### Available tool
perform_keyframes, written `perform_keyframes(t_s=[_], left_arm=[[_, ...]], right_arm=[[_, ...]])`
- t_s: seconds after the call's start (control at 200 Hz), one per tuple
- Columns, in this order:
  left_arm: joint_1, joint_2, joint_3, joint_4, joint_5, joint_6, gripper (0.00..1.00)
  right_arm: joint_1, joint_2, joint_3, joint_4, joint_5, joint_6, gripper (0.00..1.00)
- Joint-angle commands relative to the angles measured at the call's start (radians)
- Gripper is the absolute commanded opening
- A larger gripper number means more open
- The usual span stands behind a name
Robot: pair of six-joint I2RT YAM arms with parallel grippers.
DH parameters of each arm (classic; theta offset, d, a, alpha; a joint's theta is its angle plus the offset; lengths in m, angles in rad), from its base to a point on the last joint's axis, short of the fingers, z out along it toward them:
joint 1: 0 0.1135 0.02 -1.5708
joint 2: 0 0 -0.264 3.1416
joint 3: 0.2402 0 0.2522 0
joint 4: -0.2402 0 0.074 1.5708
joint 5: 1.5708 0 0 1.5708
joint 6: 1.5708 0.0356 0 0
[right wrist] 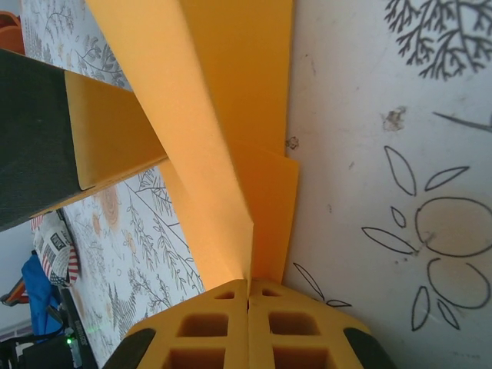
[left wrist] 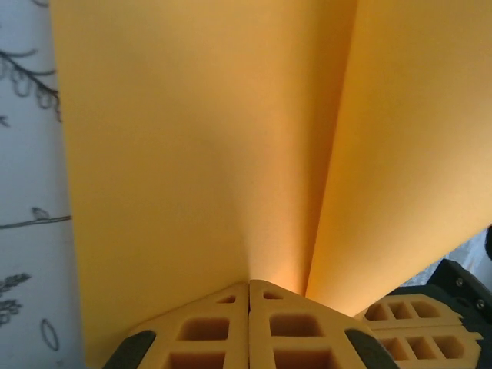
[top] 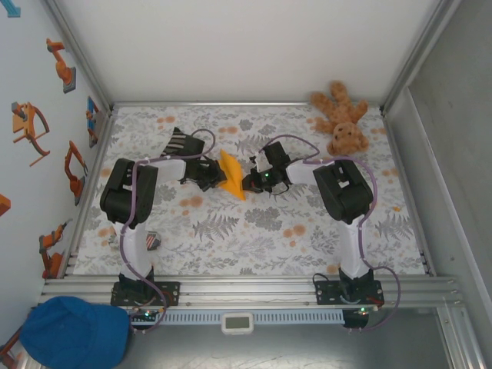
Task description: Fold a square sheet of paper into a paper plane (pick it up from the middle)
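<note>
The orange-yellow square sheet of paper [top: 231, 175] is folded into a pointed, creased paper plane shape and held off the table between both arms. My left gripper [top: 216, 179] is shut on its left side; in the left wrist view the paper [left wrist: 200, 138] rises from the closed jaws of the left gripper [left wrist: 248, 283], with a crease running up to the right. My right gripper [top: 249, 183] is shut on the right side; in the right wrist view the folded layers [right wrist: 231, 115] stand out of the closed right gripper [right wrist: 247, 280].
A brown teddy bear [top: 342, 119] lies at the back right. A striped sock [top: 183, 142] lies behind the left arm. A small patterned object [top: 151, 243] sits by the left arm's base. A blue cap [top: 73, 332] lies off the table, front left.
</note>
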Motion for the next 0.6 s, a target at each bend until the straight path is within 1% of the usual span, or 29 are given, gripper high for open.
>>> perform_keyframes(t_s=[0.0,0.045,0.15,0.346,0.506,0.596], left_arm=[[-0.011,0.026,0.009,-0.058,-0.036,0.015,0.02],[-0.014,0.033,0.012,-0.071,-0.043,0.020,0.00],[-0.018,0.043,0.017,-0.087,-0.056,0.025,0.00],[-0.021,0.049,0.018,-0.101,-0.062,0.032,0.00],[-0.024,0.059,0.024,-0.108,-0.062,0.033,0.00],[-0.025,0.063,0.025,-0.111,-0.062,0.035,0.00]], right_arm=[[0.008,-0.029,0.027,-0.025,-0.001,-0.031,0.01],[0.010,-0.029,0.028,-0.023,-0.006,-0.035,0.01],[0.010,-0.022,0.031,-0.017,-0.021,-0.037,0.02],[0.011,-0.021,0.030,-0.010,-0.022,-0.042,0.09],[0.013,-0.024,0.030,0.007,-0.033,-0.042,0.09],[0.014,-0.021,0.033,0.009,-0.038,-0.046,0.06]])
